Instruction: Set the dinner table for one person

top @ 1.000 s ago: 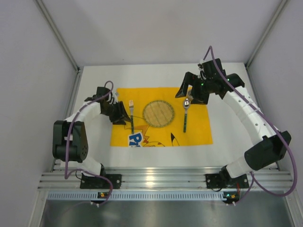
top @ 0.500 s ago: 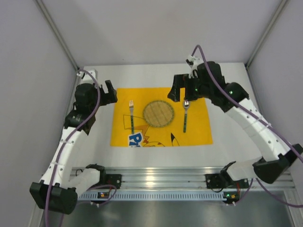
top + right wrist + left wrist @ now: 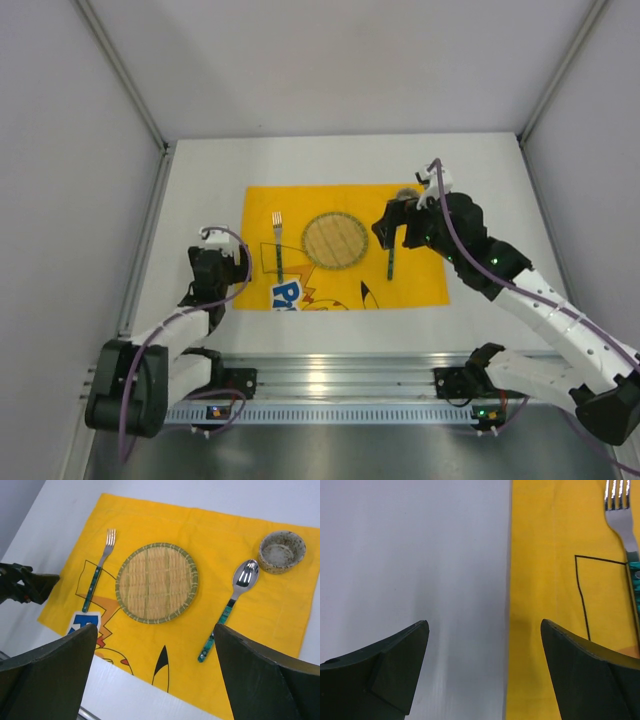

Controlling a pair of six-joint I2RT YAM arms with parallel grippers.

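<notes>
On the white dinner table (image 3: 480, 170) lies a yellow cartoon placemat (image 3: 420, 270). A round woven plate (image 3: 335, 239) sits at its centre, a teal-handled fork (image 3: 278, 245) lies to the plate's left and a teal-handled spoon (image 3: 235, 595) to its right. A small speckled bowl (image 3: 282, 551) stands beyond the spoon. My left gripper (image 3: 228, 262) is open and empty, low over the mat's left edge (image 3: 510, 580), with the fork (image 3: 620, 510) ahead to its right. My right gripper (image 3: 155, 628) hangs open and empty above the mat's right part.
Grey walls enclose the table on three sides. An aluminium rail (image 3: 330, 380) with both arm bases runs along the near edge. White tabletop (image 3: 420, 545) shows left of the mat, and a strip of it (image 3: 130, 690) lies in front of the mat.
The left arm has moved outward to the left. The left gripper opened and left the fork, dropping beside the mat's left edge. The right gripper stayed above the spoon.
</notes>
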